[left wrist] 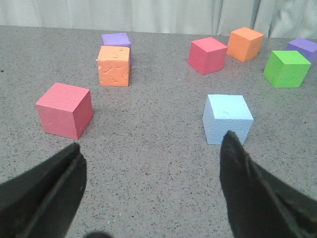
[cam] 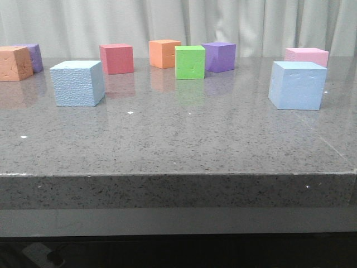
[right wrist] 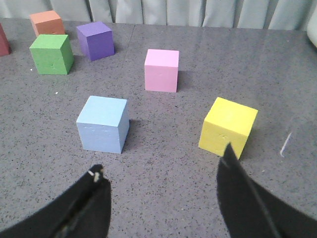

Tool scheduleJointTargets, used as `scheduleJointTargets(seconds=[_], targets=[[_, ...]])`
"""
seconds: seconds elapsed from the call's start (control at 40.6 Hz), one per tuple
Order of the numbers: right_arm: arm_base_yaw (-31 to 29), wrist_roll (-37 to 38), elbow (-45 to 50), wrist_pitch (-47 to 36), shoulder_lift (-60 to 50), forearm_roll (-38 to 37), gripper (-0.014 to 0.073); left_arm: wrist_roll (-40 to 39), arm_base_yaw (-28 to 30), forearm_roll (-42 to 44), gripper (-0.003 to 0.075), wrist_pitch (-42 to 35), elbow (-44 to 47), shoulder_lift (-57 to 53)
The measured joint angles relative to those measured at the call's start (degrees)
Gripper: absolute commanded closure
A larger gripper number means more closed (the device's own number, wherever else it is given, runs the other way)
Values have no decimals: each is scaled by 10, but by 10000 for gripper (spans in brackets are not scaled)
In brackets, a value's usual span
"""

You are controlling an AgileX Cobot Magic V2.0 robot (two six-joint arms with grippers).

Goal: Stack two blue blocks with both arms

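Two pale blue blocks rest apart on the grey table (cam: 178,139). One blue block (cam: 77,82) sits at the left; the left wrist view shows this blue block (left wrist: 228,119) just beyond one fingertip. The other blue block (cam: 297,84) sits at the right, and in the right wrist view that blue block (right wrist: 103,124) lies ahead of the fingers. My left gripper (left wrist: 151,148) is open above bare table. My right gripper (right wrist: 161,161) is also open and holds nothing. Neither gripper shows in the front view.
Other cubes dot the table: red (cam: 116,58), orange (cam: 164,53), green (cam: 189,62), purple (cam: 218,56), pink (cam: 306,55), another orange (cam: 15,63). A yellow cube (right wrist: 228,127) sits near my right fingers, a red cube (left wrist: 65,110) near my left. The table's front edge (cam: 178,174) is close.
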Motion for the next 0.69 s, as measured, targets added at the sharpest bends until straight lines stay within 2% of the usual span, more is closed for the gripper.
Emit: scheduleJointTargets(seconds=[0.394, 0.591, 0.69], targets=[[0, 0, 0, -10, 1, 8, 100, 0, 0, 0, 292, 0, 0, 0], [0, 0, -30, 12, 9, 10, -70, 0, 0, 0, 323, 0, 0, 0], [0, 0, -72, 43, 36, 12, -70, 0, 0, 0, 342, 0, 0, 0]])
